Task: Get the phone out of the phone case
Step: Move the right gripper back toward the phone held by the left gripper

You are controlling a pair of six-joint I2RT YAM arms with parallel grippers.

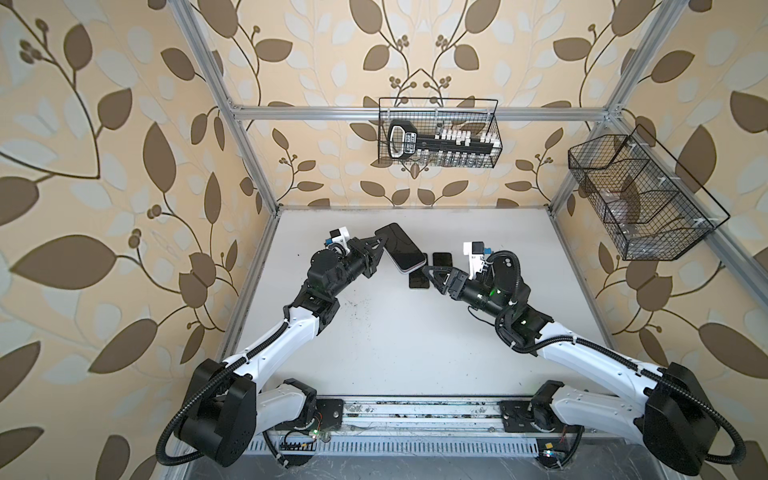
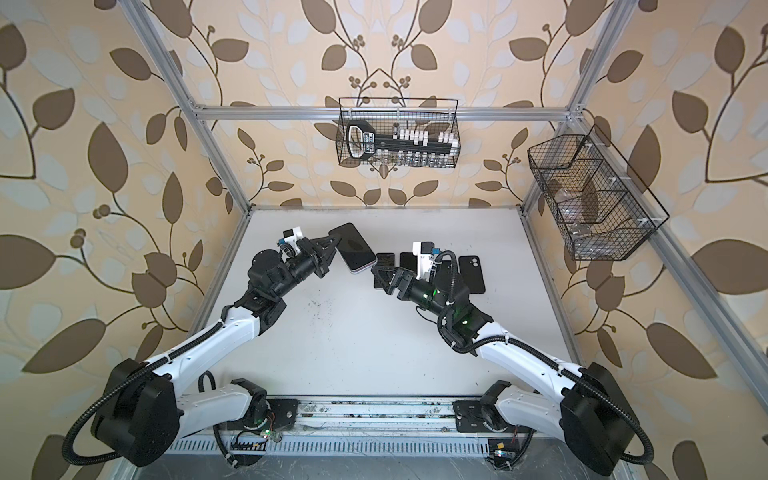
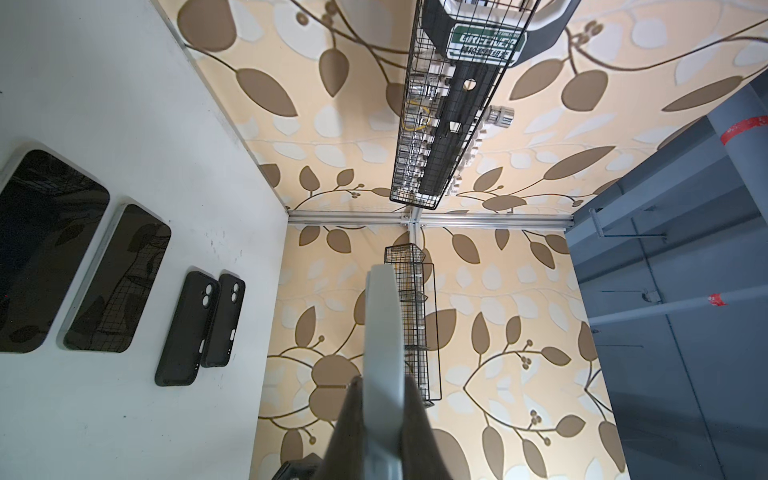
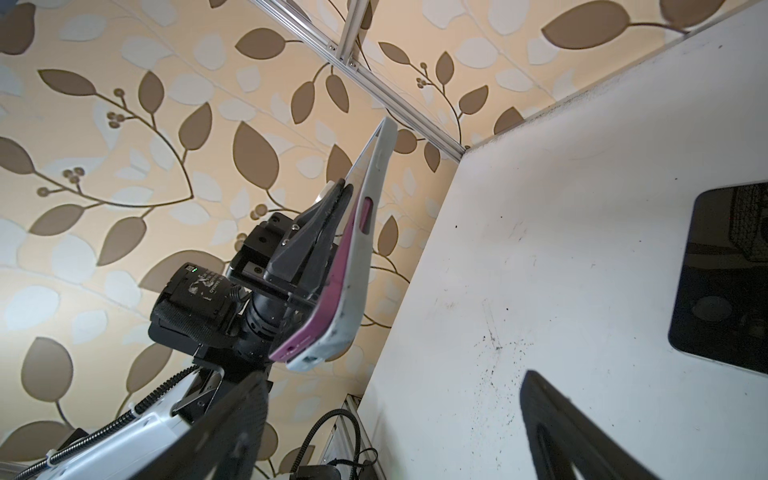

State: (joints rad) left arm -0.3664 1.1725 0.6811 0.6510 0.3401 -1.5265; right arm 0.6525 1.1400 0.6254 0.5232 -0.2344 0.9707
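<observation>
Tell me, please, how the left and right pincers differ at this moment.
The left pincer is shut on the cased phone, holding it above the table; the right pincer is open and empty. The left grips the phone's long edge; the right only hovers by its near corner. Both are black and face the phone.

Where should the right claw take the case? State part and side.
The loose end of the case, probably, coming in from that end, where the open right claw is. There the grey case stands clear of the pink phone, leaving a lip to pinch; the left claw clamps a long edge near its far end, leaving that end free.
</observation>
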